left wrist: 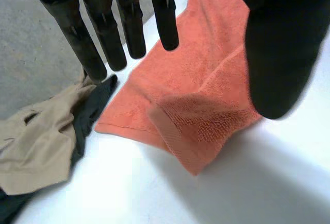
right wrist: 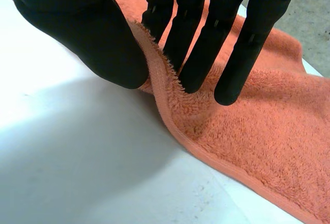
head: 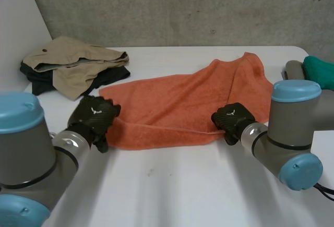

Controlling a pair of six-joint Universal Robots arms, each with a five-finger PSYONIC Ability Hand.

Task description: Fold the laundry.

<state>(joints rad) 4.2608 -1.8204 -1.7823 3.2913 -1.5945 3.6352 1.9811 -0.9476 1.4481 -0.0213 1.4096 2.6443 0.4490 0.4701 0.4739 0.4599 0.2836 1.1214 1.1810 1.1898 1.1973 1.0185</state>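
The white counter [head: 172, 185] carries an orange towel [head: 177, 107], which lies spread out and a little wrinkled, with its near left corner turned over on itself. Behind the towel and to its left is a small pile of clothes: a beige garment [head: 73, 60] lies on top of a dark garment [head: 44, 83], whose tip comes just beside the towel. To the right of the towel, at the counter's edge, a teal cloth [head: 319, 70] lies next to a grey thing [head: 294, 69]. In front of the towel there are a few small marks [head: 150, 172] on the surface.
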